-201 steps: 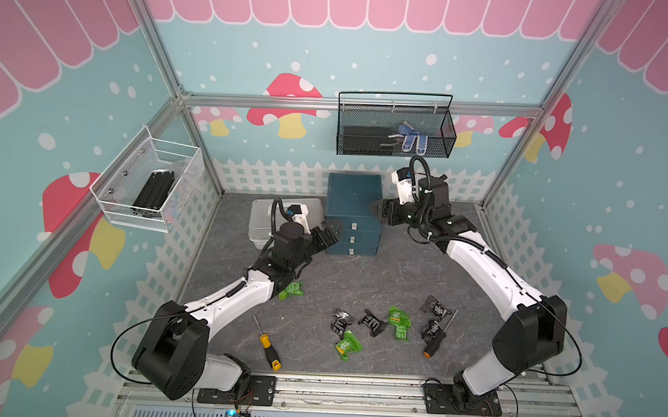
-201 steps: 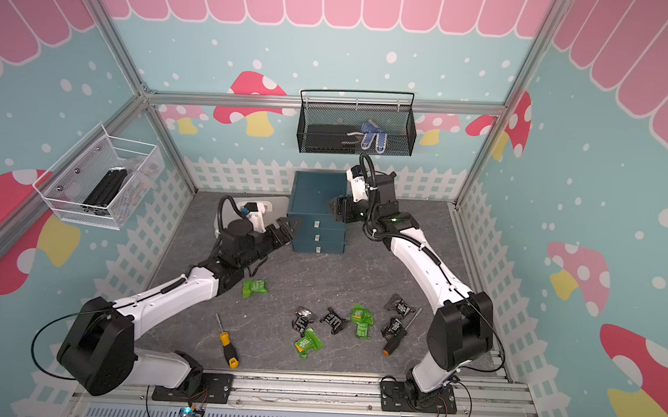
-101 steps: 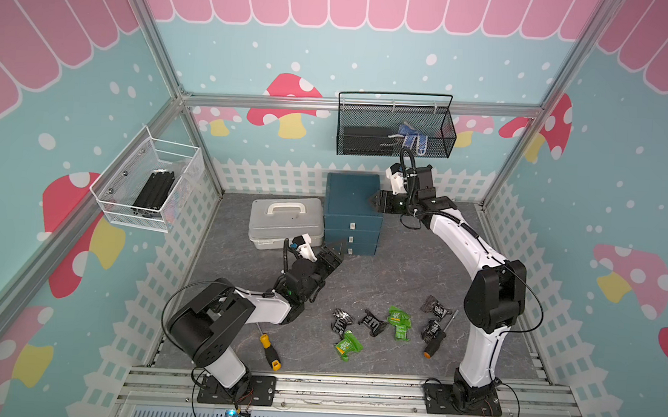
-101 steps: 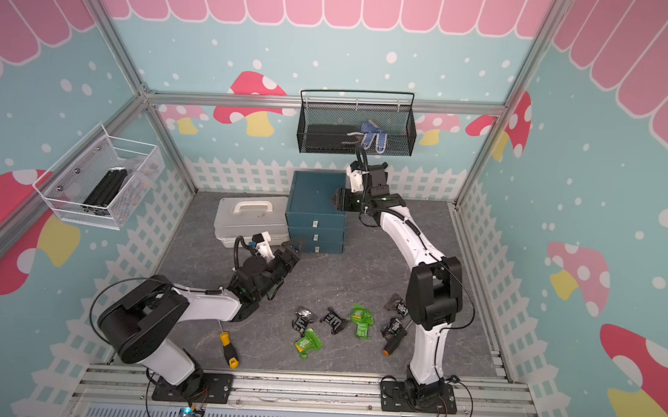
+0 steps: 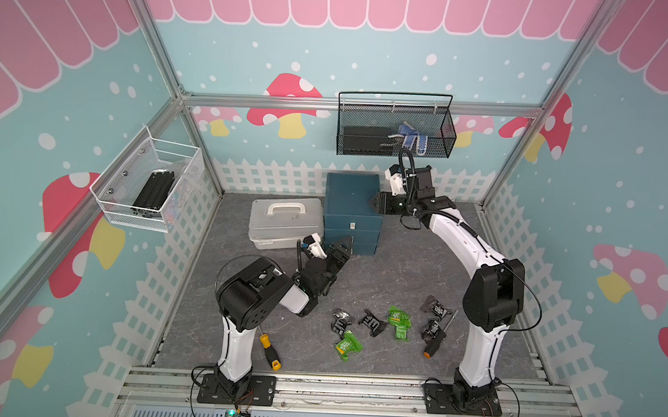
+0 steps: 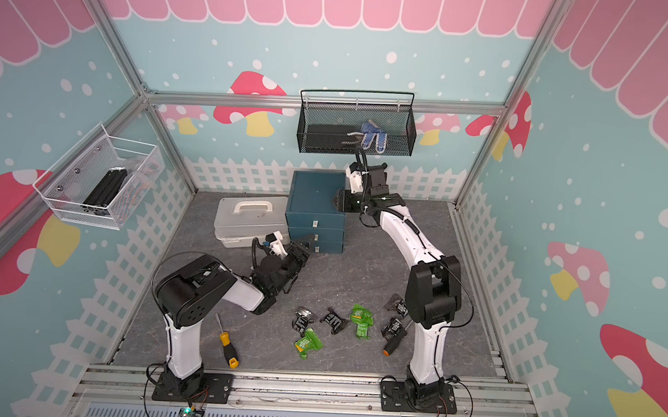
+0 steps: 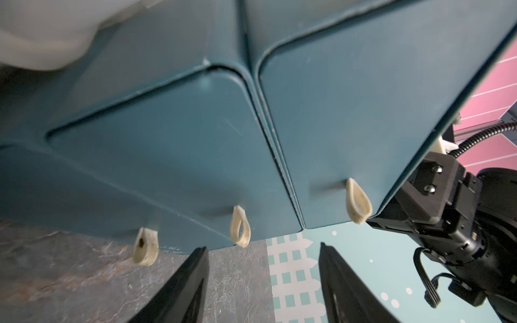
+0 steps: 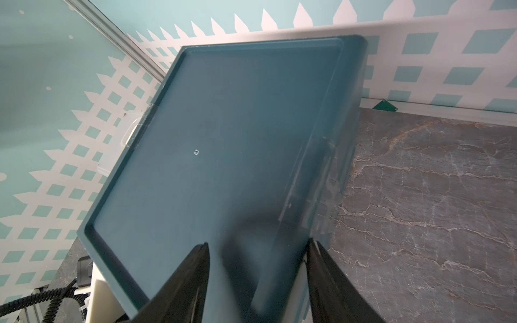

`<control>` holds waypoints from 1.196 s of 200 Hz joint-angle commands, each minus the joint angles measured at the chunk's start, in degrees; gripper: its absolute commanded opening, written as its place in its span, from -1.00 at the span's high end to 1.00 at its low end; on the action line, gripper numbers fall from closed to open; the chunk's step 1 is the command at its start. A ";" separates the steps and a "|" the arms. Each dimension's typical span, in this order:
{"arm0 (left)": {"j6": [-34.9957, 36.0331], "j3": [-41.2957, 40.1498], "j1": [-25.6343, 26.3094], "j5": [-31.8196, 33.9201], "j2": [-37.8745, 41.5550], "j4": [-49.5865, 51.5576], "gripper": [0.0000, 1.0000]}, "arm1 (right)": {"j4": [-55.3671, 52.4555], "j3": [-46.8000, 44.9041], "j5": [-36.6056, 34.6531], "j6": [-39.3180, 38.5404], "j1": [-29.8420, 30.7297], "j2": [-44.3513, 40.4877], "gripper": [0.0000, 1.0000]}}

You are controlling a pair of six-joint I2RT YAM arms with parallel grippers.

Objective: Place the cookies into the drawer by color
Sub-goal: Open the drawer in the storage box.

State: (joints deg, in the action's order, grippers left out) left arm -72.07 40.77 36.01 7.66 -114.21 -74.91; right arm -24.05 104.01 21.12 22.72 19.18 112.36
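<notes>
Teal plastic fills most of what matters here: the drawer [image 5: 350,202] stands at the back of the bench [image 5: 400,268], touching the grey case [image 5: 284,222], with all three fronts shut. The cookies [image 5: 373,323], green and black ones as far as I can see, lie scattered at the front of the bench, well apart from it and untouched.

The step in hand looks like opening a drawer. The left tool [image 7: 263,249] sits low before the fronts, its jaws partly apart and empty, with the middle pull tab [image 7: 240,229] just ahead of them but not yet between them. The right tool [image 5: 376,202] rests against the cabinet's upper right edge, jaws also spread; it seems to be bracing, not pinching.

Next, I'd judge, the left tool must ease forward, close on that small tab and pull straight out, while the other arm keeps the cabinet from sliding.
</notes>
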 commanded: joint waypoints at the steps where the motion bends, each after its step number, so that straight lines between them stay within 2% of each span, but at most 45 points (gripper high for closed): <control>1: -0.88 2.09 -0.37 1.68 -1.97 -4.67 -0.13 | -1.21 -0.36 1.90 -0.68 0.60 1.62 -0.15; 22: -0.57 3.04 -0.35 1.61 -2.49 -2.47 -0.03 | -1.26 -0.47 1.69 -1.01 0.60 1.67 -0.14; 35: -1.59 2.73 -0.41 1.96 -3.35 -3.79 0.12 | -1.26 -0.41 1.55 -1.01 0.60 1.81 -0.14; 69: -2.71 4.64 -0.52 0.55 -6.14 -3.50 0.17 | -1.41 -0.11 1.82 -1.19 0.60 2.14 -0.14; 84: -2.14 4.67 -0.53 1.10 -6.88 -4.60 0.32 | -1.37 -0.33 1.64 -1.29 0.60 1.82 -0.14; 106: -0.97 5.41 -1.09 0.99 -6.59 -3.38 0.32 | -1.40 -0.55 1.70 -1.27 0.58 1.62 -0.14; 120: -0.89 6.17 -1.59 0.17 -6.87 -3.20 0.47 | -1.39 -0.54 1.73 -1.27 0.60 1.51 -0.14; 164: -0.57 6.92 -3.20 -1.70 -7.68 -5.54 0.50 | -1.35 -0.72 2.03 -1.27 0.57 1.56 -0.13; 178: 0.63 7.70 -3.41 -4.12 -7.08 -6.03 0.62 | -1.43 -0.79 2.06 -1.27 0.60 1.63 -0.12; 189: 0.75 9.10 -3.52 -6.39 -6.61 -2.77 0.67 | -1.45 -0.72 2.07 -1.28 0.60 1.57 -0.12; 205: 0.68 9.48 -3.62 -8.40 -6.72 -2.94 1.00 | -1.43 -0.81 1.95 -1.32 0.60 1.53 -0.12; 239: 0.70 4.01 -3.29 -7.57 -3.85 -5.36 1.00 | -1.52 -0.69 1.68 -1.19 0.60 1.78 -0.12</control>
State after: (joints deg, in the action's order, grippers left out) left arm -71.70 47.46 32.64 1.19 -120.86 -75.31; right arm -23.81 104.01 21.06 22.28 19.09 112.75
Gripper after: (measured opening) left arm 0.054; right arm 0.561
